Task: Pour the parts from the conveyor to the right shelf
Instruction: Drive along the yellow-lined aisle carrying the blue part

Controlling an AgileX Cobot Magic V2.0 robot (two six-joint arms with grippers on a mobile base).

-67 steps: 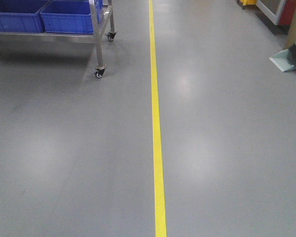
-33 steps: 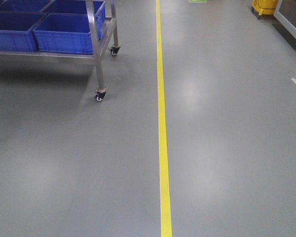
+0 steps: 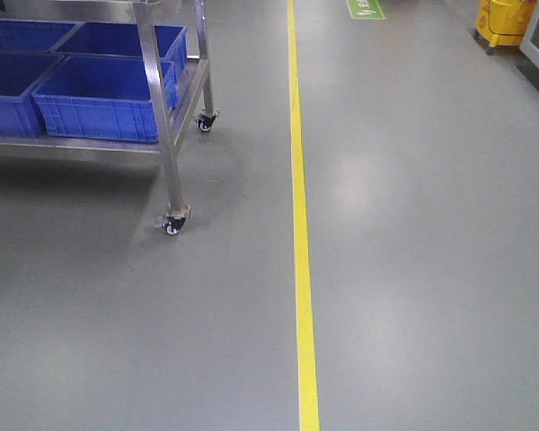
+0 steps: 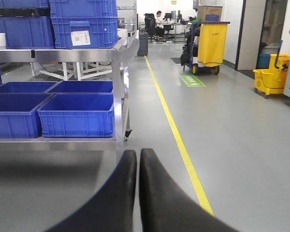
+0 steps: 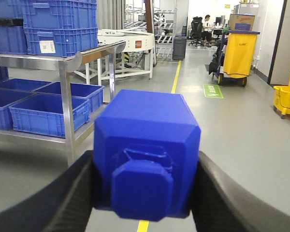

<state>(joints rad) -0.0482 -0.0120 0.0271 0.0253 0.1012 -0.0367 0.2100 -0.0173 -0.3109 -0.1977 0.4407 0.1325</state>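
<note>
Right arm: my right fingers are clamped on the blue block, one finger against each side wall. The block is carried in the air, clear of every surface. Its small square knob faces the wrist camera.

Left arm: my left fingers are pressed together along their length, with nothing between them.

Shelf: the stainless shelf stands on the grey floor toward its far left corner in the front view, left of the yellow line. Its near leg ends in a caster resting on the floor. Blue bins sit side by side on the lower deck, open tops up. The left wrist view shows the same shelf and lower bins, plus stacked crates on the upper deck. In the right wrist view the shelf lies left of the held block and well apart from it.

Surroundings: a yellow cart and a yellow mop bucket stand farther along the floor, right of the line. A green floor marking lies just in front of the cart.
</note>
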